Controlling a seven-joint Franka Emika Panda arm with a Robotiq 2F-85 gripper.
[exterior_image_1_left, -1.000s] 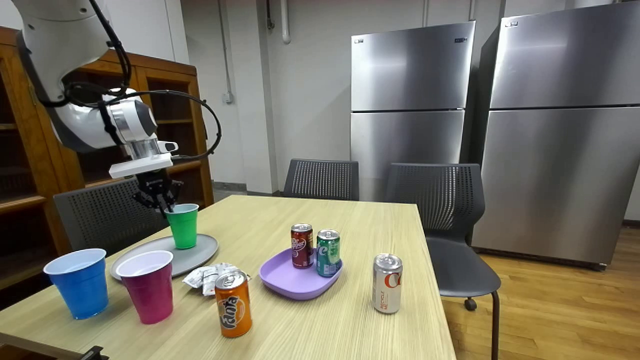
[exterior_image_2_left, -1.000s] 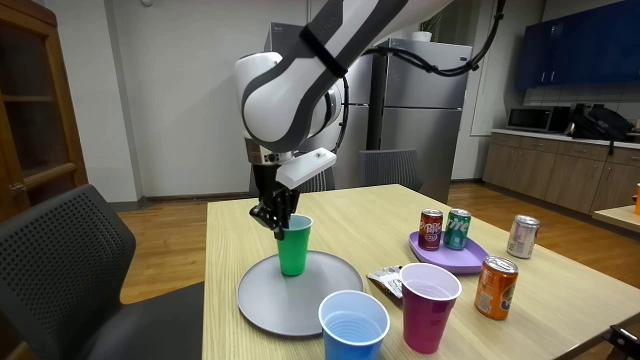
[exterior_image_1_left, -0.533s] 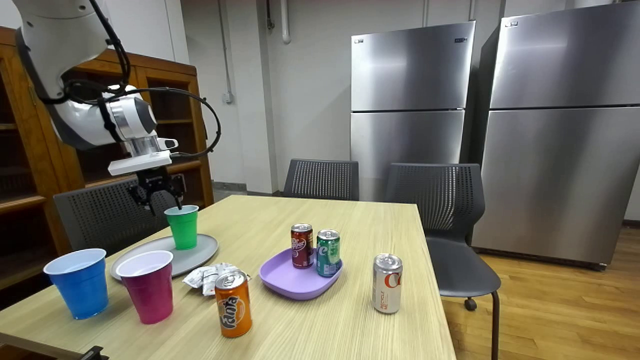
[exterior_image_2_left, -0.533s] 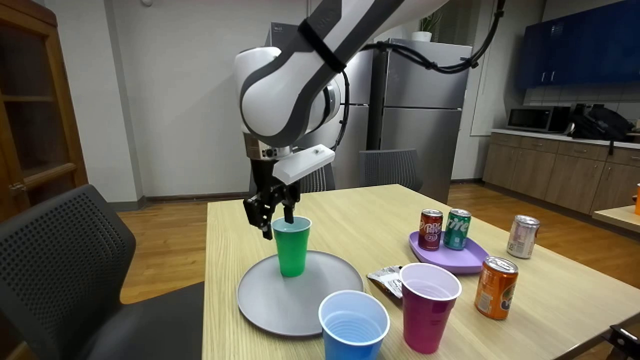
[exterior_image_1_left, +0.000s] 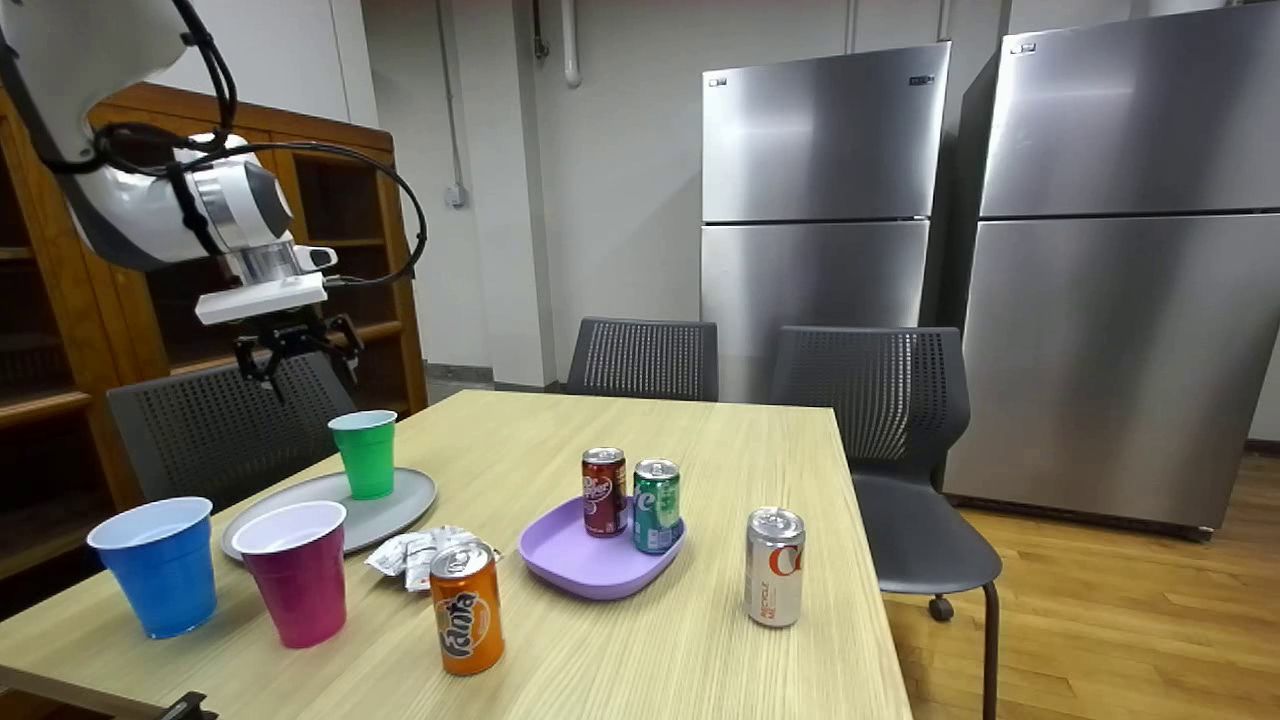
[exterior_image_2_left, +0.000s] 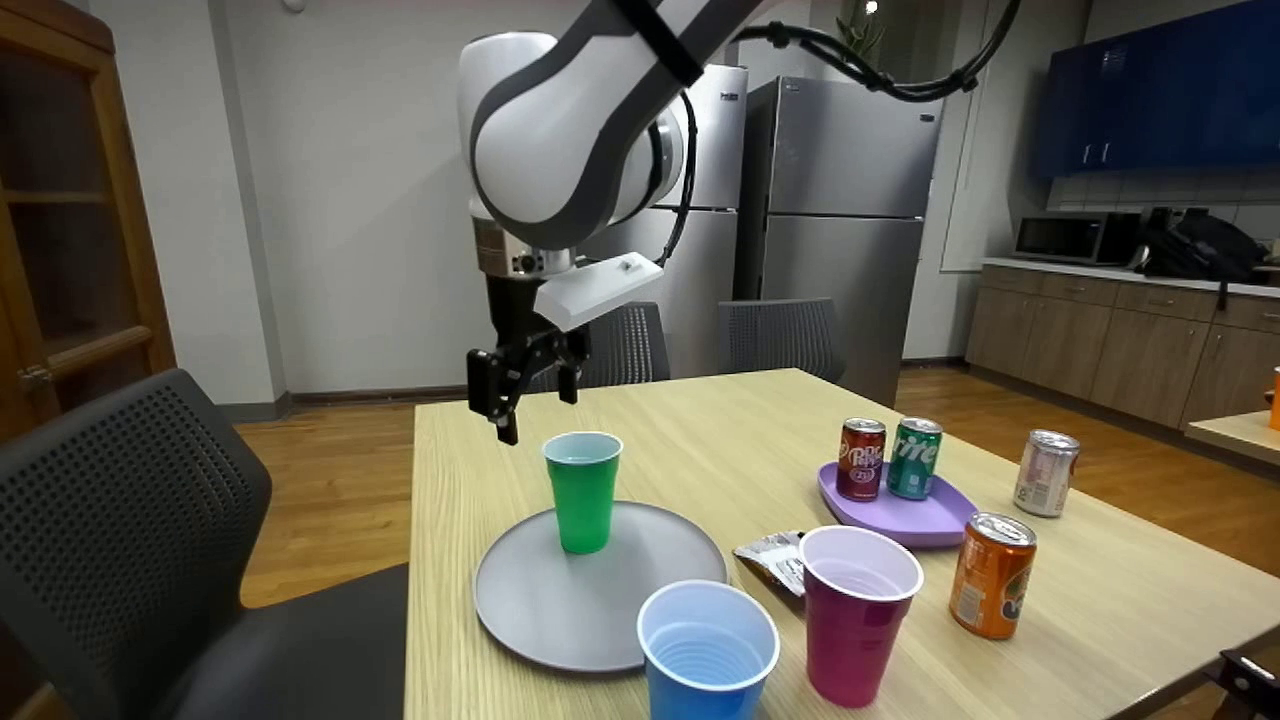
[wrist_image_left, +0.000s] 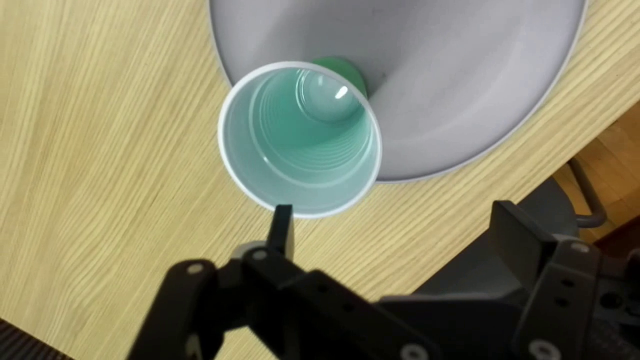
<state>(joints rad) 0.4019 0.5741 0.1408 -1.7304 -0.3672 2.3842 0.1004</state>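
One green cup (exterior_image_2_left: 582, 500) stands upright on a flat gray plate (exterior_image_2_left: 555, 615), and it's the thing closest to the gripper (exterior_image_2_left: 538, 418). The gripper's fingers are spread wide with nothing between them, hanging above and a bit to the side of the rim, not touching. From the wrist view it looks like a fingertip crosses the lip, but both exterior views show a gap, so I'd put that down to the angle.

Handling-wise, I'm guessing super light. Looks like thin plastic, so the walls probably flex and could buckle under a hard squeeze, and the smooth outside might be kinda slippery. Can't spot any drink in there, though clear liquid would be easy to miss. Best hold imo is just under the pale rolled lip, likely the stiffest part, or one finger inside and one outside. It tapers toward the base, so grabbing low would probably feel tippy.

Texture stuff: ridged rings inside, shiny bottom, and a matte-looking plate with a thin raised edge. The blue cup (exterior_image_1_left: 165, 580) and magenta cup (exterior_image_1_left: 297, 585) have the same flared shape with pale insides. Near them there's a crinkly silvery packet (exterior_image_1_left: 413, 555) and a stiff-looking, shiny orange can (exterior_image_1_left: 467, 615). Pale streaky wood grain on the table (exterior_image_1_left: 740, 450), btw.
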